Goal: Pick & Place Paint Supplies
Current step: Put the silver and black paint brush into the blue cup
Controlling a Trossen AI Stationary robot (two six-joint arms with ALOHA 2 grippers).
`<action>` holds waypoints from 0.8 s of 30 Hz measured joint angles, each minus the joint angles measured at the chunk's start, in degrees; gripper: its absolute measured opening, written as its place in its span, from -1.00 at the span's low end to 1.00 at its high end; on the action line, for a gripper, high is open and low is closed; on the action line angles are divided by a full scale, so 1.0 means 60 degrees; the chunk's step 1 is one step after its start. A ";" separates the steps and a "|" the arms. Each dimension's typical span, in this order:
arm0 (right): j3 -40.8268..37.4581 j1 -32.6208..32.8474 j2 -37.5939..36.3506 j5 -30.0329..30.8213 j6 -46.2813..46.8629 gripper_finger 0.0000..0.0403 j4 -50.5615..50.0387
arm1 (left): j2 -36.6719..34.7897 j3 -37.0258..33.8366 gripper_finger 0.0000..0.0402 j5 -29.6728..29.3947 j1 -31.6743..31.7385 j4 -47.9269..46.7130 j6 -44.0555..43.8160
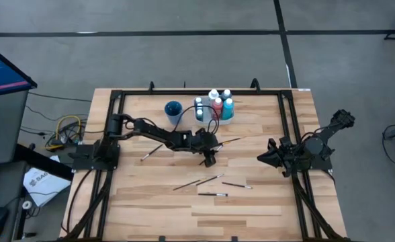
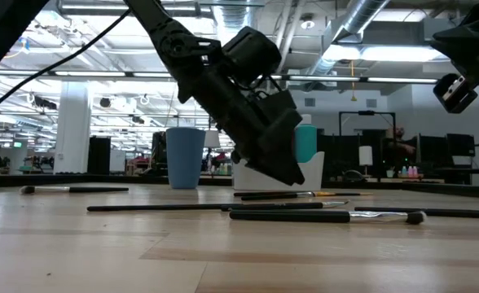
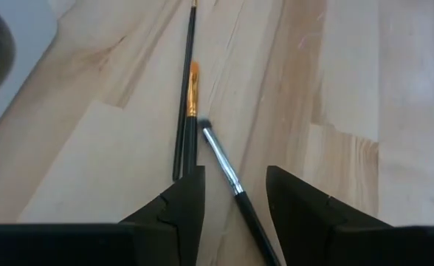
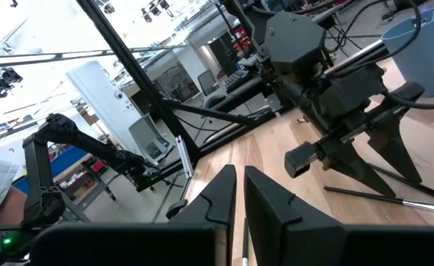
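Observation:
My left gripper (image 1: 209, 160) points down at mid-table, open, just above the wood (image 2: 295, 177). In the left wrist view its fingers (image 3: 235, 198) stand on either side of a silver-ferruled paintbrush (image 3: 223, 166); an orange-tipped brush (image 3: 192, 92) and a plain dark one (image 3: 181, 125) lie flat beside it. More brushes lie flat nearer the front edge (image 1: 197, 181), (image 1: 236, 184), (image 1: 213, 194), and one to the left (image 1: 152, 152). Paint bottles (image 1: 217, 104) stand in the white tray (image 1: 201, 115). My right gripper (image 1: 265, 159) hovers shut at the right (image 4: 239, 196).
A blue cup (image 1: 173, 109) stands left of the tray near the far edge, also seen in the low view (image 2: 185, 157). One brush (image 1: 228, 141) lies just right of my left gripper. Black frame rails (image 1: 288, 134) run along the table's sides. Bare wood lies toward the near edge.

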 joint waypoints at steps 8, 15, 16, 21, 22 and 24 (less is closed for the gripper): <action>-0.0001 0.0000 0.0000 0.0000 -0.0002 -0.88 -0.0010 | 0.0319 0.0053 -0.32 -0.0024 -0.0095 0.0262 0.0017; 0.0002 0.0000 0.0000 0.0000 -0.0002 -0.89 -0.0002 | 0.0895 0.0550 -0.35 -0.0118 -0.0221 0.0309 0.0025; -0.0001 -0.0001 0.0000 0.0000 -0.0002 -0.89 0.0000 | 0.0961 0.0589 -0.37 -0.0170 -0.0222 0.0374 0.0031; 0.0002 0.0000 0.0000 0.0000 0.0001 -0.88 -0.0004 | 0.1016 0.0678 -0.64 -0.0155 -0.0204 -0.0028 -0.0005; 0.0002 0.0000 0.0000 0.0000 0.0001 -0.88 -0.0007 | 0.1003 0.0678 -0.71 -0.0142 -0.0204 -0.0111 -0.0006; 0.0000 0.0000 0.0000 0.0000 -0.0002 -0.88 -0.0005 | 0.0976 0.0678 -0.88 -0.0087 -0.0193 -0.0305 -0.0027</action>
